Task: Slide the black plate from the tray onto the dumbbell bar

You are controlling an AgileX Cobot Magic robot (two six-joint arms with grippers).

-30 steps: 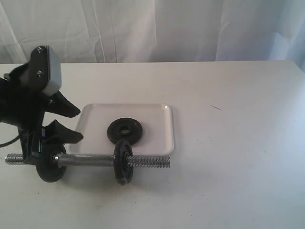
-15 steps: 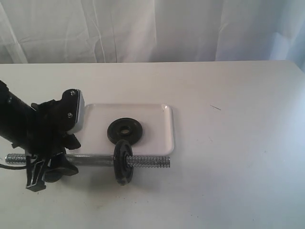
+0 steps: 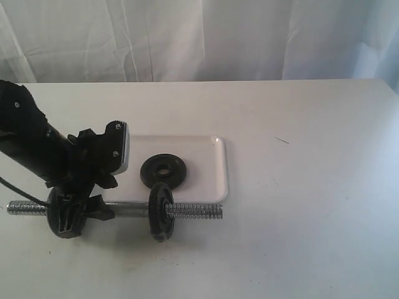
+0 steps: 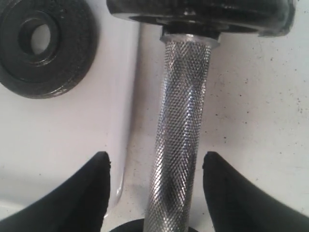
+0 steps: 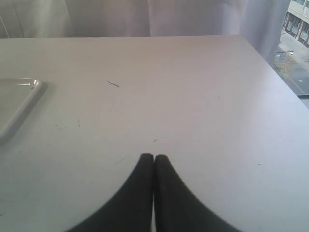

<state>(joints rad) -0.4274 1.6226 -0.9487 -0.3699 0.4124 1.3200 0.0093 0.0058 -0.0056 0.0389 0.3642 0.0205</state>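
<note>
The black plate (image 3: 164, 169) lies flat in the white tray (image 3: 209, 163), its centre hole facing up; the left wrist view shows the black plate (image 4: 67, 55) and tray (image 4: 58, 135) too. The chrome dumbbell bar (image 3: 129, 208) rests on the table just in front of the tray, a black disc (image 3: 161, 212) mounted near its right thread and another (image 3: 62, 217) near its left end. My left gripper (image 3: 103, 199) is open, low over the bar, with its fingers (image 4: 87, 193) either side of the knurled middle (image 4: 181, 121), apart from it. My right gripper (image 5: 154, 157) is shut, holds nothing, and is outside the exterior view.
The bar's threaded right end (image 3: 198, 210) sticks out past the mounted disc. A tray corner (image 5: 17, 101) shows in the right wrist view, far from the right gripper. White curtains hang behind the table's far edge (image 3: 249, 81).
My left arm has come down and moved right, from raised near the bar's left end to low over its knurled middle. Plate, tray and bar have not moved.
</note>
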